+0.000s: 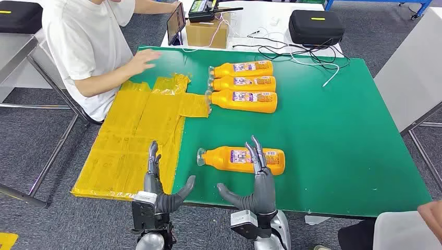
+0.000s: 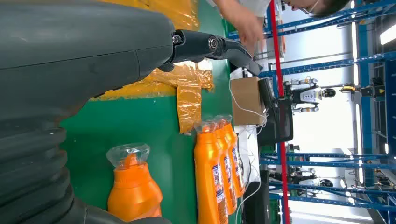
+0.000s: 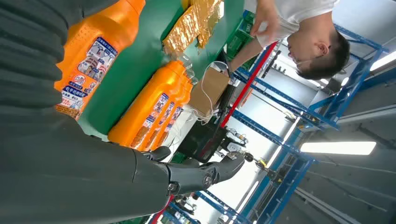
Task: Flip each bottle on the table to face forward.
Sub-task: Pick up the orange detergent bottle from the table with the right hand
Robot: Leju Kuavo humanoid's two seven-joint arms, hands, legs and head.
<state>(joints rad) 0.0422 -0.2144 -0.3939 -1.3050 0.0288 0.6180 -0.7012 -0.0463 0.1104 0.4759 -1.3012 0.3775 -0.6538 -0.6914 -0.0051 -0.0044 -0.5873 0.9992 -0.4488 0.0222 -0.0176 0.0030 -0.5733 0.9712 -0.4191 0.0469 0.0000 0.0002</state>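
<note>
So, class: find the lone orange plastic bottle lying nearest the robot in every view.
Head view: orange plastic bottle lies near the table's front edge, under the right hand.
Left wrist view: beside the ribbed cover.
Right wrist view: beside the cover.
Shared landmark: row of three bottles.

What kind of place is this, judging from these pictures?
Probably a robotics lab or test workshop: blue metal racking, another humanoid robot standing in the background, and cables and equipment cases beside the green table.
</note>
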